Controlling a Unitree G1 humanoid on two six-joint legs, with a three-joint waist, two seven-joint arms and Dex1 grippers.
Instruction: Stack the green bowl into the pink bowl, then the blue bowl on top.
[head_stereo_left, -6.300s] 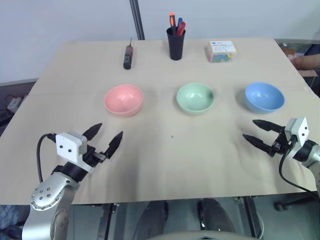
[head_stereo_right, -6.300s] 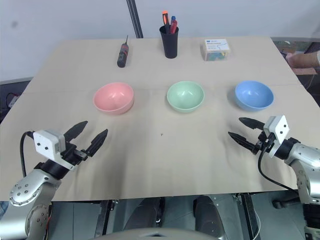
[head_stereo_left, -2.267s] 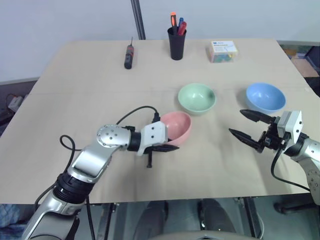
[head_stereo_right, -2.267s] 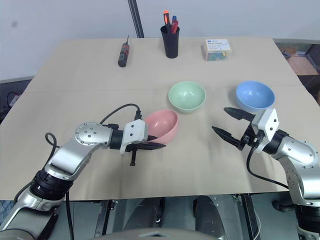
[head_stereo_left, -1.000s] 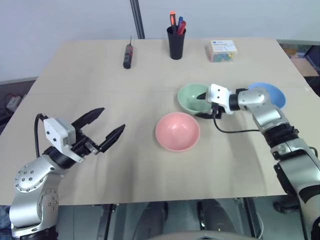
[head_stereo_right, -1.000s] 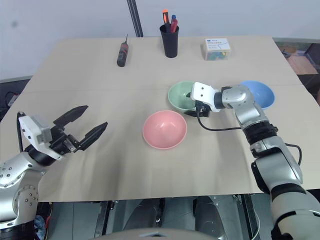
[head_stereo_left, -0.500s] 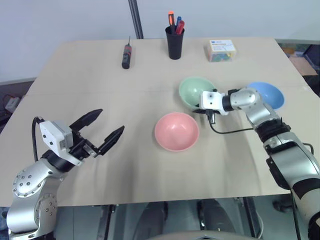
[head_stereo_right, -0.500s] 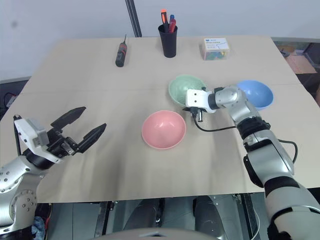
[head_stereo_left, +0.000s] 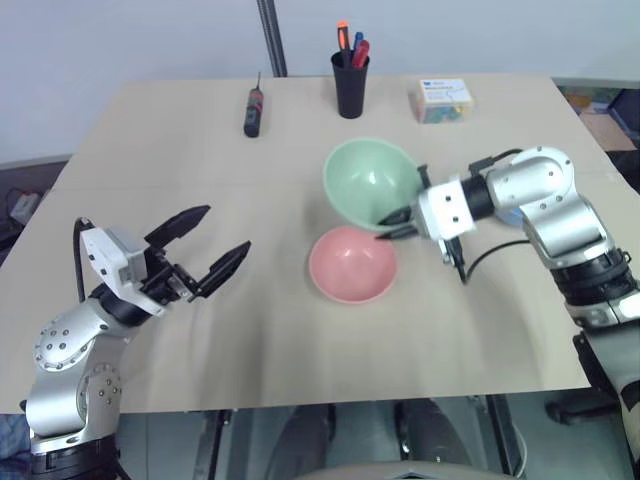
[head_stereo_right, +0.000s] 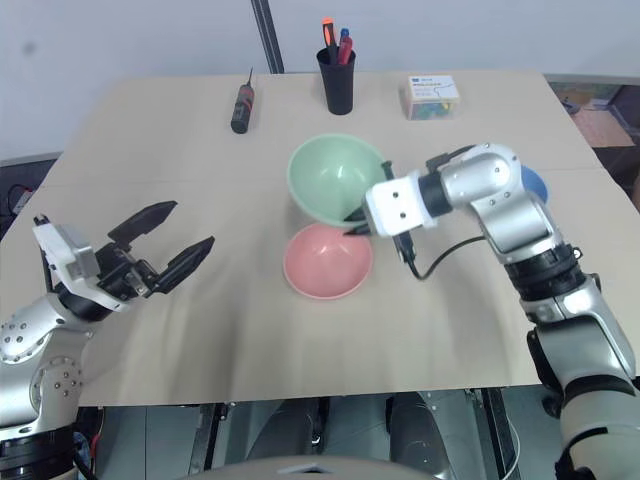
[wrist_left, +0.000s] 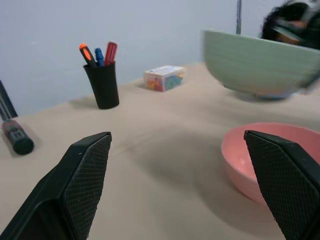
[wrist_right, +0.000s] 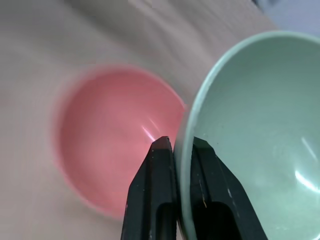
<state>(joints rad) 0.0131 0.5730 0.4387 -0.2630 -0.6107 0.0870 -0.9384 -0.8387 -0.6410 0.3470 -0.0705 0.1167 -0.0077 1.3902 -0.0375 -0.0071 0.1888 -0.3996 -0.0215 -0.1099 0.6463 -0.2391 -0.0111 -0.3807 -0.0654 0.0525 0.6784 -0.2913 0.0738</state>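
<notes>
The pink bowl (head_stereo_left: 352, 264) sits upright at the middle of the table. The green bowl (head_stereo_left: 370, 180) hangs tilted in the air just behind and above it, its lower edge over the pink bowl's far rim. My right gripper (head_stereo_left: 393, 222) is shut on the green bowl's rim (wrist_right: 181, 142), one finger inside and one outside. A sliver of the blue bowl (head_stereo_right: 536, 186) shows behind my right arm. My left gripper (head_stereo_left: 225, 229) is open with nothing in it, hovering over the table to the left of the pink bowl.
At the table's far side stand a black cup of pens (head_stereo_left: 351, 85), a screwdriver (head_stereo_left: 255, 110) to its left and a small box (head_stereo_left: 445, 100) to its right. A cable hangs from my right wrist near the pink bowl.
My right gripper has lifted the green bowl off the table and carried it left, toward the pink bowl. The left gripper has stayed open and nearly still.
</notes>
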